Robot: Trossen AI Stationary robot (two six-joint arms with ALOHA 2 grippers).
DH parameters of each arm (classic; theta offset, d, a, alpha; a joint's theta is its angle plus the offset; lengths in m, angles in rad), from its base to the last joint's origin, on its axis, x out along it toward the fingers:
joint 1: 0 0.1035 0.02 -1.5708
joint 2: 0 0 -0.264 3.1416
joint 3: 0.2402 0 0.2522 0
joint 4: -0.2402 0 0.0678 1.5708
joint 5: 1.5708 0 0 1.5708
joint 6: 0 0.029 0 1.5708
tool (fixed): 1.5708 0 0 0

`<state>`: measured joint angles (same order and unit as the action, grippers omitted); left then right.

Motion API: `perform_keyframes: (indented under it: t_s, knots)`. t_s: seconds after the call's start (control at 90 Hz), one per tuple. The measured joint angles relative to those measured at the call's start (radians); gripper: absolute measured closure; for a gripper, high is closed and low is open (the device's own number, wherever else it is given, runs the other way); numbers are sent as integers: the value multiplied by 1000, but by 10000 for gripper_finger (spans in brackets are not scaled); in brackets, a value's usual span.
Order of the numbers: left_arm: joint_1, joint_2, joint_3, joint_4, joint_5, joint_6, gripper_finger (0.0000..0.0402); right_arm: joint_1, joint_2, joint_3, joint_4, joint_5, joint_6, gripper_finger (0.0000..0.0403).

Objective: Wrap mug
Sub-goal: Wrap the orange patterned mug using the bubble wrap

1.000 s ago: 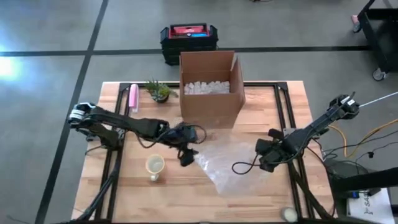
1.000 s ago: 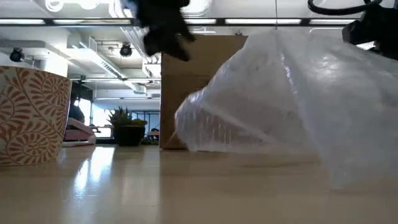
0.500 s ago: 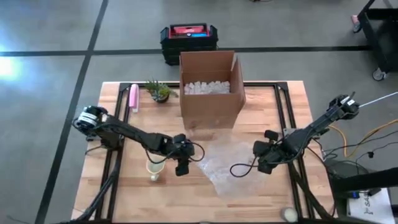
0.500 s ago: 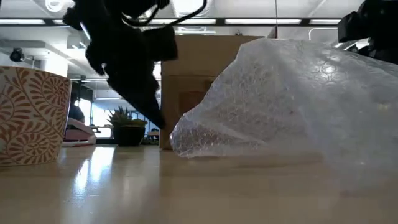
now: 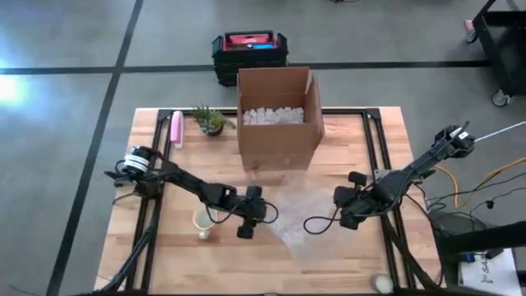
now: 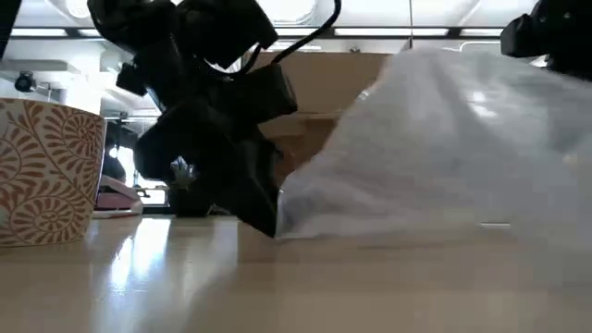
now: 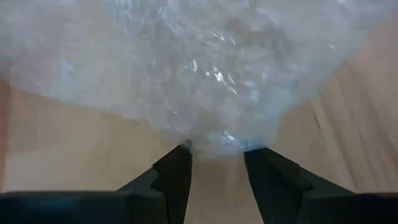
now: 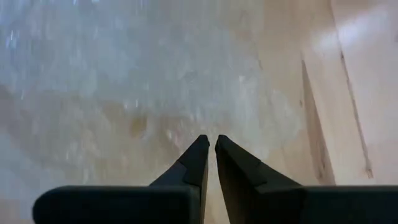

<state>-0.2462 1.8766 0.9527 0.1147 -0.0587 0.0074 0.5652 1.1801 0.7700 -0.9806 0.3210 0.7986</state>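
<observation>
On the table's near half, the wrap (image 5: 300, 215) lies crumpled between both arms, with the mug (image 5: 204, 219) upright just left of it, apart and untouched. Low at the wrap's left edge, the left gripper (image 5: 261, 214) has its fingers spread around a puckered corner, not yet pinching. Over the right side, the right gripper (image 5: 342, 202) hangs with fingers pressed nearly together, seemingly empty. Such wrap looks light, soft and floppy; an edge pinch suits it. Ceramic would be slick and breakable.

Clear glossy plastic bubble wrap (image 5: 306, 215), smooth wood table (image 5: 362, 255), matt cardboard box (image 5: 279, 131), glazed patterned mug (image 6: 44, 173).
</observation>
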Motion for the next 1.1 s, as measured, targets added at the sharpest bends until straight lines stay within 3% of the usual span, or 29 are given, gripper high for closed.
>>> perform_keyframes:
  t_s: [0.233,0.578,0.822,0.933,1.1]
  knots:
    - [2,52,2,149,-4,73,287,0,0,-1,15,14,3,384]
    - [19,36,107,130,-30,139,301,0,0,-3,31,21,-6,384]
    - [35,48,108,120,-28,225,287,0,0,-5,44,22,-9,384]
    - [40,93,118,188,-6,223,278,0,0,-6,51,37,-13,384]
    - [40,196,182,162,23,209,275,0,0,-7,54,46,-13,384]
